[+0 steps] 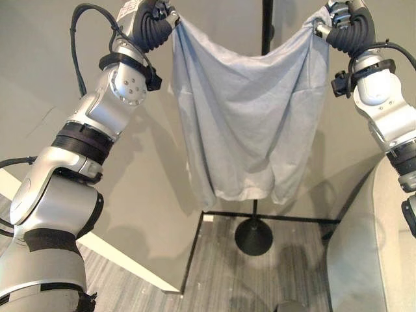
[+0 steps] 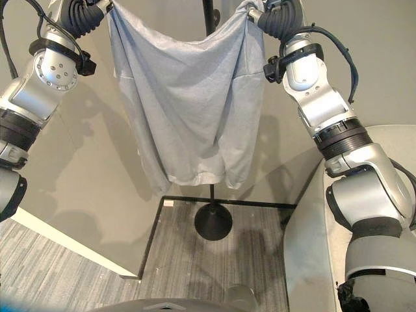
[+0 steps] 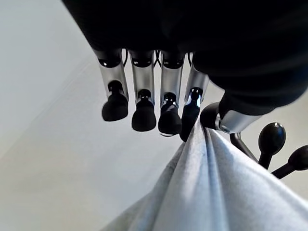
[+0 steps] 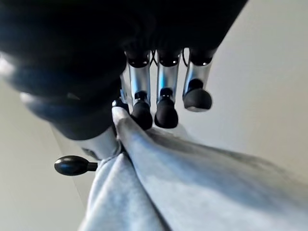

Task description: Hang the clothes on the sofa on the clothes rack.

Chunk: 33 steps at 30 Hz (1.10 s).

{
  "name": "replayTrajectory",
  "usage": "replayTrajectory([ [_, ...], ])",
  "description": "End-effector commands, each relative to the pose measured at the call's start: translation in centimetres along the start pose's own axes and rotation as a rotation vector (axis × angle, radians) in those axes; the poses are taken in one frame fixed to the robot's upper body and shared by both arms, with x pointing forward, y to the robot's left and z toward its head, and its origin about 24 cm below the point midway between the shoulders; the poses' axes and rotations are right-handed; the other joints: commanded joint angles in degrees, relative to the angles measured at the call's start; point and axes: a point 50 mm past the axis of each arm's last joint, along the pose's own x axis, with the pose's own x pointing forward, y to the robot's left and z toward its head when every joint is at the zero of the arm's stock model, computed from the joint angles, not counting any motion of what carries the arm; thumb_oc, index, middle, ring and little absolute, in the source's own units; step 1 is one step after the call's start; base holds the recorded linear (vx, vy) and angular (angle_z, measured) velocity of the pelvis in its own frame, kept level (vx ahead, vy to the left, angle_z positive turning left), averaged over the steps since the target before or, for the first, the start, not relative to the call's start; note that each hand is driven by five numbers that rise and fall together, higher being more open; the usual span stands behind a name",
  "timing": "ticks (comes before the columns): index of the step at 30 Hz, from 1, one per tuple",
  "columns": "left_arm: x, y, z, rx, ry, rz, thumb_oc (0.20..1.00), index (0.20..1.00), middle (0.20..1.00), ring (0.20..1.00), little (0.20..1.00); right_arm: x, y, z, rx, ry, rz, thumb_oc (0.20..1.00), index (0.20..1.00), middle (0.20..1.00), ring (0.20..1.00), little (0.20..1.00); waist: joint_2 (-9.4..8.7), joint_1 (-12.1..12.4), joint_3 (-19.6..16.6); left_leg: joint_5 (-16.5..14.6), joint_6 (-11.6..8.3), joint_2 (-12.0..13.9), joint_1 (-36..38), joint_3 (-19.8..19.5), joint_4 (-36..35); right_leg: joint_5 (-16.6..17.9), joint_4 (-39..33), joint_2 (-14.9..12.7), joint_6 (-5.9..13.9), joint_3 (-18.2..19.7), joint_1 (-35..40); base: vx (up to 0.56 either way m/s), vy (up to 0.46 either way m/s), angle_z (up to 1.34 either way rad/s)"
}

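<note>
A light blue-grey shirt hangs spread out in the air, held by its two top corners. My left hand is raised at the upper left and is shut on one corner, the cloth pinched between thumb and a finger. My right hand is raised at the upper right and pinches the other corner the same way. Right behind the shirt stands the black clothes rack, its pole rising between my hands. Rack pegs show close beside my left hand, and one peg by my right hand.
The rack's round base rests on grey floor under the shirt's hem. A black strip runs along the floor by the base. The grey sofa is at the lower right. A plain wall lies behind and to the left.
</note>
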Motion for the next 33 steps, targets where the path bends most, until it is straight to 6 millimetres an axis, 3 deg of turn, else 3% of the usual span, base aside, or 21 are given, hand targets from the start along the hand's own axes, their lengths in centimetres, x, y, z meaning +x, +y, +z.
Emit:
replayTrajectory([
  [1, 1.7, 4.2, 0.9, -0.025, -0.019, 0.151, 0.2, 0.2, 0.2, 0.2, 0.2, 1.1, -4.3, 1.5, -0.014, -0.056, -0.158, 0.2, 0.2, 0.2, 0.2, 0.2, -1.95, -0.1, 0.1, -8.6, -4.98, 4.1, 7.1, -4.2, 0.4, 12.9, -15.9, 0.5, 4.25, 2.2, 2.7, 0.21, -0.165, 0.14],
  [4, 2.0, 3.6, 1.4, -0.049, -0.028, 0.143, 0.2, 0.2, 0.2, 0.2, 0.2, 0.9, -4.0, 1.5, -0.019, -0.055, -0.14, 0.2, 0.2, 0.2, 0.2, 0.2, -2.93, -0.4, -2.0, -8.6, -6.14, 6.0, 7.4, -5.1, 0.4, 14.4, -17.5, 1.0, 3.79, 1.3, 4.9, 0.27, -0.278, 0.72],
  [7, 2.0, 2.6, 1.7, -0.106, -0.014, 0.134, 0.2, 0.2, 0.2, 0.2, 0.2, 0.6, -4.3, 1.5, -0.028, -0.063, -0.134, 0.2, 0.2, 0.2, 0.2, 0.2, -2.44, -1.3, -4.0, -8.1, -7.88, 8.6, 6.8, -5.5, 0.4, 13.3, -18.8, 2.5, 2.84, -1.2, 6.7, 0.19, -0.193, 0.52],
  [11, 1.7, 2.0, 1.4, -0.124, -0.001, 0.124, 0.2, 0.2, 0.2, 0.2, 0.2, 0.2, -4.7, 1.0, -0.024, -0.054, -0.152, 0.2, 0.2, 0.2, 0.2, 0.2, -1.82, -1.8, -4.9, -7.7, -8.77, 10.0, 6.8, -5.6, 0.4, 12.2, -19.4, 3.7, 2.06, -2.1, 7.7, 0.1, -0.094, 0.09],
  [24, 1.5, 0.3, 0.1, -0.128, 0.087, 0.073, 0.2, 0.2, 0.2, 0.2, 0.2, 0.6, -3.6, -1.5, -0.055, 0.078, -0.128, 0.2, 0.2, 0.2, 0.2, 0.2, -1.22, -1.1, -5.8, -8.2, -9.44, 10.4, 7.8, -4.3, 0.4, 10.3, -20.2, 4.4, 1.37, -2.5, 10.6, 0.05, -0.018, 0.01],
  [27, 1.3, 0.5, -0.5, -0.128, 0.11, 0.084, 0.2, 0.2, 0.2, 0.2, 0.2, 0.9, -2.8, -1.1, -0.053, 0.065, -0.102, 0.2, 0.2, 0.2, 0.2, 0.2, -1.31, -1.2, -5.2, -8.2, -9.44, 10.3, 7.4, -4.2, 0.4, 10.5, -20.2, 4.3, 1.43, -2.3, 10.1, 0.0, 0.0, 0.0],
  [33, -0.4, 0.9, -2.5, -0.123, 0.151, 0.097, 0.2, 0.2, 0.2, 0.2, 0.2, -1.1, -1.8, -1.2, 0.018, 0.018, -0.075, 0.2, 0.2, 0.2, 0.2, 0.2, -1.93, -1.0, -5.0, -8.6, -9.23, 10.2, 7.7, -3.9, 0.4, 10.4, -20.2, 4.3, 1.37, -2.2, 10.7, 0.0, 0.014, -0.01],
])
